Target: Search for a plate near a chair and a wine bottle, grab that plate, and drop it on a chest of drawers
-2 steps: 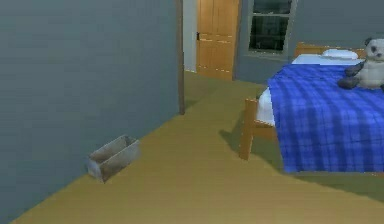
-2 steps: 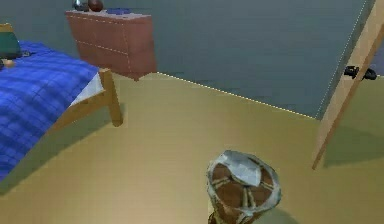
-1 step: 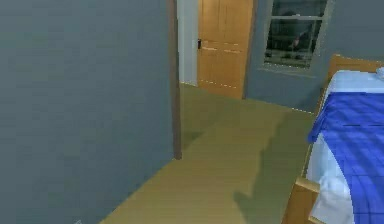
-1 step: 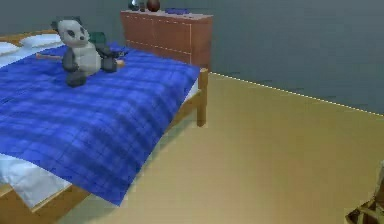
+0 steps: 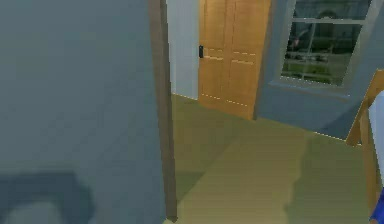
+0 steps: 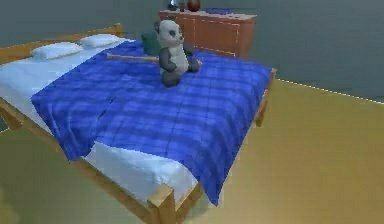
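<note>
Where the forward view's left lies closest, a flat grey-blue panel (image 5: 70, 100) rises to the top edge, bordered on its right by a thin brown upright strip (image 5: 163, 110); whether it is a wall or a door leaf is hard to tell. Beyond it spreads smooth olive floor (image 5: 250, 165), then a panelled wooden door (image 5: 232, 50) with a small dark fitting (image 5: 201, 51) and a white-barred window (image 5: 325, 45) with greenery behind the glass. At the right edge, a slanting wooden piece with something blue (image 5: 374, 125) is cut off.

In the arm side view, a wooden bed frame (image 6: 160, 205) comes nearest, carrying a blue checked blanket (image 6: 150, 105) over white sheeting. A black-and-white plush panda (image 6: 174, 52) sits upright on it, with a slim wooden rod (image 6: 130, 58) beside it and 2 white pillows (image 6: 57, 50) toward the head. Farthest back, against the grey wall, stands a reddish-brown chest of drawers (image 6: 215, 32); small items on top are too blurred to name.

Neither the claw's state nor where the plate lies can be told.
</note>
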